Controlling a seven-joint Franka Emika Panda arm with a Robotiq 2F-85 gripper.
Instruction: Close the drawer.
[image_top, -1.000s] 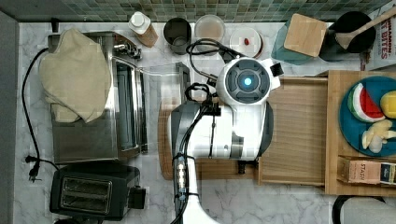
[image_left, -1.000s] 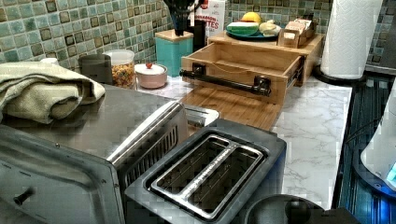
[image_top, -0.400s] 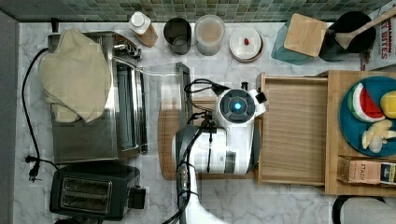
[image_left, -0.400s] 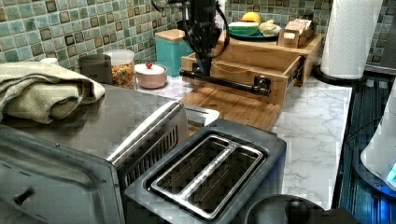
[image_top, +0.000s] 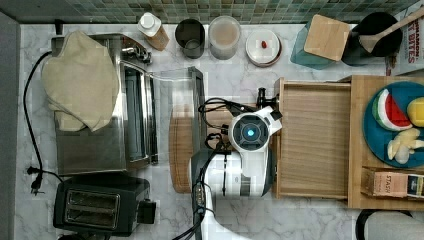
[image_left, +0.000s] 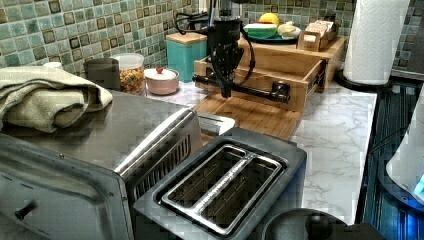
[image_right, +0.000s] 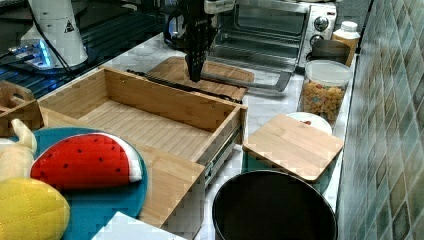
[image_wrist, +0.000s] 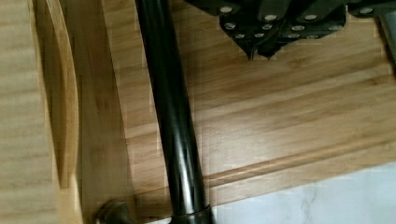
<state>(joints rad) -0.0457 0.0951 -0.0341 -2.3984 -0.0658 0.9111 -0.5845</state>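
Drawer stands pulled out; your end effector, fingers pressed together and empty, hangs just outside the black handle. Push squarely at mid-handle.

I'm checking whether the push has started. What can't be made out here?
- Top view: the arm's body hides the gripper and the drawer handle's middle.
- Left view: contact between gripper and handle is unclear.
- Wrist view: the handle's ends are cut off.
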